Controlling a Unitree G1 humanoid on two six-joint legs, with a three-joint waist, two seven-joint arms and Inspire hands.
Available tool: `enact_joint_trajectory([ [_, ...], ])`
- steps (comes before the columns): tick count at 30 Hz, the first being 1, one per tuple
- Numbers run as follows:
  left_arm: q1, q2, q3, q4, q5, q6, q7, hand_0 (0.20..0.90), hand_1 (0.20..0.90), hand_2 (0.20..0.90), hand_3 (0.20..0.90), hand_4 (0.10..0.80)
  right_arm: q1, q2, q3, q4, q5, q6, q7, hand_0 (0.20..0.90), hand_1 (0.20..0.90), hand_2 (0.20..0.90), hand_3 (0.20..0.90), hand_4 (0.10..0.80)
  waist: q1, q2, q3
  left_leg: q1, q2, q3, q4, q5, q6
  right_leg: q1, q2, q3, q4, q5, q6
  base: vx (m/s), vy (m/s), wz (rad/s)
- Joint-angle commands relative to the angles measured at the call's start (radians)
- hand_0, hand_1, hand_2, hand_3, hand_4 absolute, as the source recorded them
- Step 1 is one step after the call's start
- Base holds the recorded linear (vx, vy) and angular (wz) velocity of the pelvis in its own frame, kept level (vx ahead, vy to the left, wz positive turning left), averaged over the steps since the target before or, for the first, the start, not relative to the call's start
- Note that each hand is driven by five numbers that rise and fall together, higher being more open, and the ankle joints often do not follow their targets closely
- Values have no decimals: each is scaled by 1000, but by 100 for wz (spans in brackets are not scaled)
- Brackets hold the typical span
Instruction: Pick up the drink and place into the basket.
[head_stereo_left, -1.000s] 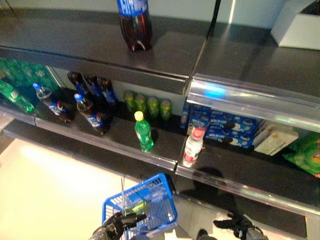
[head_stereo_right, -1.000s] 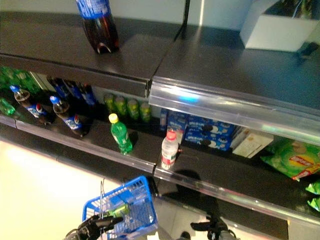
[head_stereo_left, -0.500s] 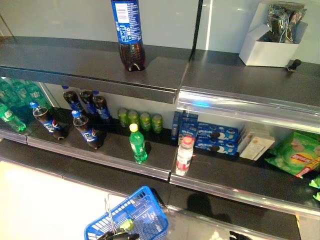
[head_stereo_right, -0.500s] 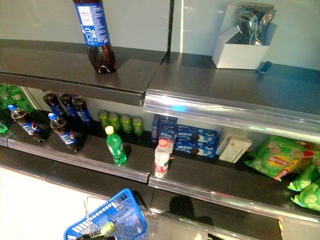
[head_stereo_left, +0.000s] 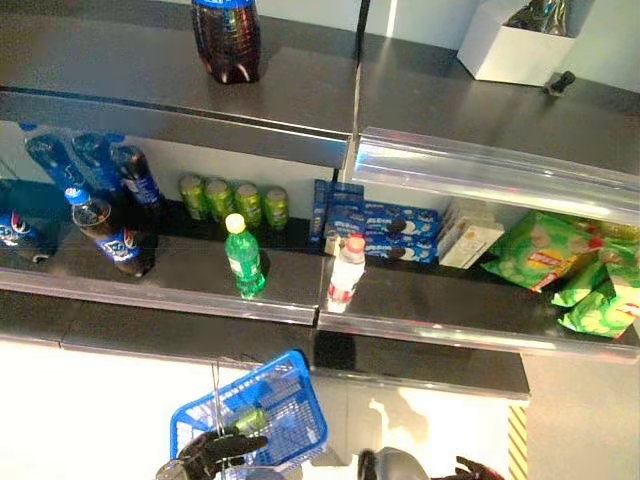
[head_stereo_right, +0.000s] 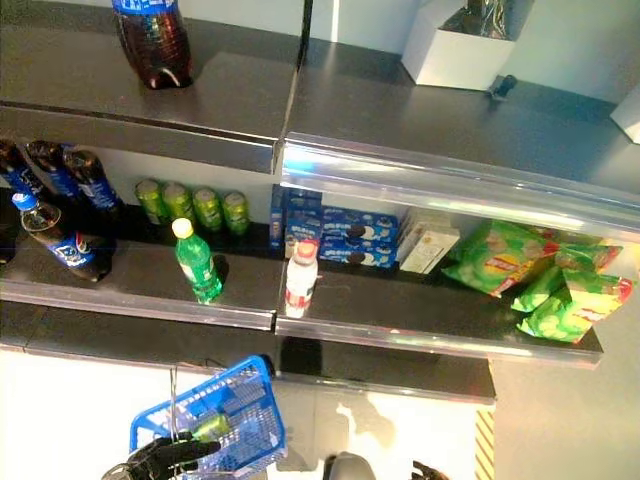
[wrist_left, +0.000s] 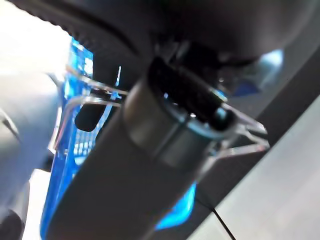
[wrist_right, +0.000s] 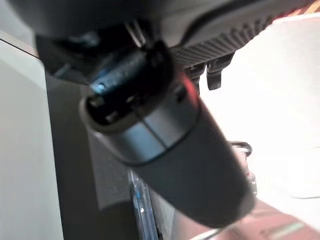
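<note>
The blue basket hangs low in front of the shelves. My left hand is shut on its thin wire handles. A green drink lies inside the basket. On the middle shelf a green bottle with a yellow cap stands upright, and a white bottle with a red cap stands to its right. My right hand is low at the right, empty, with its fingers relaxed.
Cola bottles stand at the left of the middle shelf. Green cans and blue cookie boxes sit behind the bottles, and green snack bags at the right. A large cola bottle and a white box stand on the top shelf.
The camera has moved, so the shelves have shifted in the picture. My left hand keeps hold of the blue basket with the green drink in it. My right hand stays low.
</note>
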Motion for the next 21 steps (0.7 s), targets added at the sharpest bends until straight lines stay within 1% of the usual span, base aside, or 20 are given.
enact_joint_trajectory([
  [1, -27, 43, 22, -65, -31, -57, -44, 300, 300, 300, 200, 100, -34, -26, 12, 0, 19, -53, -6, 900, 900, 900, 900, 800, 45, -8, -92, -141, -138, -183, 23, -28, 66, 206, 31, 80, -294, 106, -35, -375, -283, -39],
  [2, -32, 44, 22, -70, -44, -56, -48, 300, 300, 300, 200, 100, -39, -27, 16, -3, 18, -52, -5, 900, 900, 900, 900, 800, 58, -7, -90, -178, -128, -182, 34, -7, 52, 231, 32, 81, -334, 75, -44, -365, -271, -46],
  [3, -40, 42, 20, -84, -53, -52, -46, 300, 300, 300, 200, 100, -47, -31, 23, -10, 18, -45, -5, 900, 900, 900, 900, 800, 72, -3, -86, -218, -108, -182, 50, 12, 32, 252, 38, 78, -379, 29, -60, -460, -280, -45],
  [4, -55, 40, 14, -115, -74, -35, -41, 300, 300, 300, 200, 100, -67, -38, 35, -28, 30, -27, -11, 900, 900, 900, 900, 800, 89, 4, -72, -275, -74, -172, 77, 39, 4, 258, 40, 59, -412, -2, -79, -476, -283, -35],
  [6, -66, 29, -1, -140, -105, -35, -42, 300, 300, 300, 200, 100, -82, -46, 43, -41, 51, -10, -13, 900, 900, 900, 900, 800, 95, 18, -53, -305, -39, -163, 73, 76, -33, 255, 56, 40, -435, -14, -98, -370, -235, -12],
  [7, -64, 24, -4, -147, -112, -35, -45, 300, 300, 300, 200, 100, -80, -48, 42, -47, 52, -1, -14, 900, 900, 900, 900, 800, 93, 24, -46, -308, -29, -159, 65, 90, -44, 257, 64, 34, -438, -17, -105, -273, -178, 5],
  [8, -57, 16, -13, -167, -115, -34, -40, 300, 300, 300, 200, 100, -69, -53, 39, -59, 48, 9, -16, 900, 900, 900, 900, 800, 82, 35, -33, -306, -8, -138, 48, 115, -59, 255, 78, 30, -441, -17, -114, -258, -130, 17],
  [9, -53, 9, -18, -180, -113, -29, -40, 300, 300, 300, 200, 100, -57, -57, 35, -63, 48, 12, -17, 900, 900, 900, 900, 800, 69, 43, -23, -300, 9, -109, 36, 129, -68, 256, 86, 24, -443, -18, -120, -282, -88, 32],
  [10, -48, 2, -22, -188, -94, -25, -51, 300, 300, 300, 200, 100, -41, -58, 26, -63, 54, 8, -24, 900, 900, 900, 900, 800, 54, 49, -13, -299, 23, -74, 47, 125, -69, 258, 88, 15, -440, -21, -125, -303, -30, 37],
  [11, -41, -6, -24, -187, -78, -30, -57, 300, 300, 300, 200, 100, -29, -58, 21, -57, 46, 2, -26, 900, 900, 900, 900, 800, 37, 44, -3, -288, 20, -73, 96, 97, -59, 256, 75, -6, -433, -25, -132, -271, 11, 35],
  [12, -38, -9, -24, -185, -76, -31, -56, 300, 300, 300, 200, 100, -26, -59, 20, -53, 43, -2, -25, 900, 900, 900, 900, 800, 33, 42, -1, -287, 18, -76, 116, 84, -55, 252, 70, -11, -431, -23, -135, -220, 35, 42],
  [15, -24, -22, -16, -171, -80, -45, -59, 300, 300, 300, 200, 100, -24, -62, 22, -41, 20, -10, -24, 900, 900, 900, 900, 800, 26, 22, -2, -266, -12, -133, 226, 2, -29, 221, 38, -19, -422, 0, -141, -199, 85, 78],
  [16, -7, -35, -8, -150, -83, -64, -58, 300, 300, 300, 200, 100, -21, -68, 18, -28, 4, -21, -18, 900, 900, 900, 900, 800, 16, 0, -11, -236, -44, -176, 300, -66, -9, 188, 6, -18, -417, 33, -143, -283, 198, -16],
  [17, 6, -42, 4, -135, -86, -76, -60, 300, 300, 300, 200, 100, -17, -74, 11, -17, -19, -29, -9, 900, 900, 900, 900, 800, 6, -10, -17, -199, -65, -214, 350, -110, -1, 177, -11, -12, -416, 49, -140, -296, 249, -18],
  [18, 14, -46, 13, -124, -89, -82, -62, 300, 300, 300, 200, 100, -13, -78, 7, -8, -35, -37, -3, 900, 900, 900, 900, 800, 0, -9, -29, -168, -75, -230, 340, -122, 0, 164, -16, -9, -417, 59, -137, -203, 327, 5],
  [19, 19, -48, 22, -115, -87, -84, -67, 300, 300, 300, 200, 100, -11, -80, 4, 1, -52, -44, -1, 900, 900, 900, 900, 800, -9, 3, -46, -113, -81, -244, 282, -135, -3, 152, -16, -10, -414, 64, -132, -144, 351, 13],
  [20, 18, -47, 19, -111, -88, -84, -73, 300, 300, 300, 200, 100, -11, -81, 7, 5, -53, -45, -7, 900, 900, 900, 900, 800, -14, 19, -52, -81, -75, -249, 224, -125, -10, 145, -10, -13, -406, 60, -130, -101, 357, 22],
  [21, 15, -45, 15, -106, -79, -83, -83, 300, 300, 300, 200, 100, -11, -80, 3, 13, -44, -48, -13, 900, 900, 900, 900, 800, -22, 35, -57, -48, -59, -231, 165, -107, -19, 142, -5, -23, -395, 53, -128, -67, 304, 36],
])
